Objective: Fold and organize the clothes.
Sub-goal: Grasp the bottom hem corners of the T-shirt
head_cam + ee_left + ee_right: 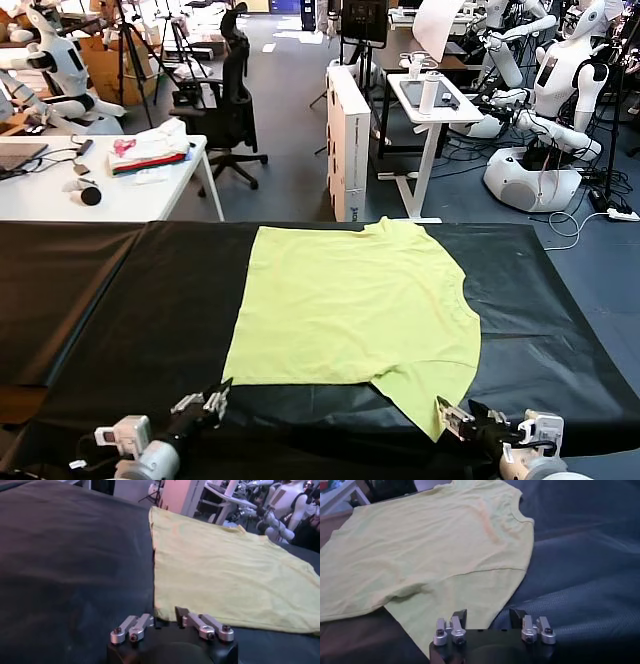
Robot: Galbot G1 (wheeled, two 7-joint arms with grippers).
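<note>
Facing a black-draped bench (120, 300) in a robot-filled lab.
We see the T-shirt (350, 305) flat just ahead of both pincers; left pincer (212, 402) and right pincer (462, 417) gape apart, empty.

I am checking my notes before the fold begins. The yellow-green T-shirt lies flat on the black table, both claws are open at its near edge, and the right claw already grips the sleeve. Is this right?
Not quite. The right claw grips nothing: in the right wrist view its fingers stand open around the sleeve tip. The T-shirt does lie flat on the table, and the left claw is open too.
</note>
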